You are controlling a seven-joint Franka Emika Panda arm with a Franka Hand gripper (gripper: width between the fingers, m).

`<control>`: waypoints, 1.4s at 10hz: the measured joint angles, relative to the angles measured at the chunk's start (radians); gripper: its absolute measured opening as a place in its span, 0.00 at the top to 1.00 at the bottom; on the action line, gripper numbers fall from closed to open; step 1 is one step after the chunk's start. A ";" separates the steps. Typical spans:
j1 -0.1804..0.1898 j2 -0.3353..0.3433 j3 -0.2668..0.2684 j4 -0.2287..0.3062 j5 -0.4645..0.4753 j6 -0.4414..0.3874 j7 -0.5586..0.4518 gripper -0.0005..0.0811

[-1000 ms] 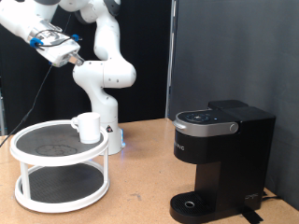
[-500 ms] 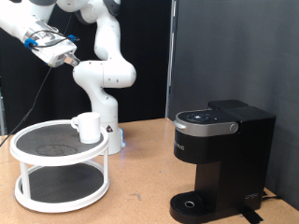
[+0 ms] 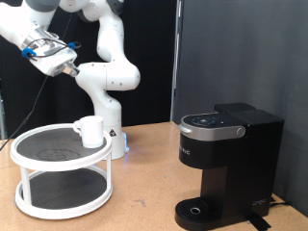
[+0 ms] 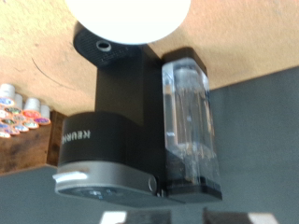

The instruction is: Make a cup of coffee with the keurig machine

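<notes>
The white cup stands upright on the top shelf of a white two-tier round stand at the exterior view's left. The black keurig machine stands at the right with its lid down; it also shows in the wrist view, with its clear water tank. My gripper hangs high at the exterior view's upper left, well above the cup and far from the machine. Its fingertips are closed at the wrist view's edge, with nothing between them.
The white robot base stands behind the stand. A rack of coloured pods shows in the wrist view beside the machine. A blurred white round shape fills one edge of the wrist view. A black curtain is behind the wooden table.
My gripper has moved a little towards the exterior view's left. The cup, the stand and the machine have not moved.
</notes>
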 joint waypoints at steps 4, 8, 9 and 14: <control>0.000 0.056 -0.003 -0.036 -0.009 0.112 -0.031 0.99; 0.000 0.090 -0.004 -0.082 -0.005 0.183 -0.061 0.85; 0.000 0.093 -0.004 -0.096 -0.005 0.205 -0.069 0.63; 0.000 0.097 -0.007 -0.167 -0.007 0.323 -0.097 0.14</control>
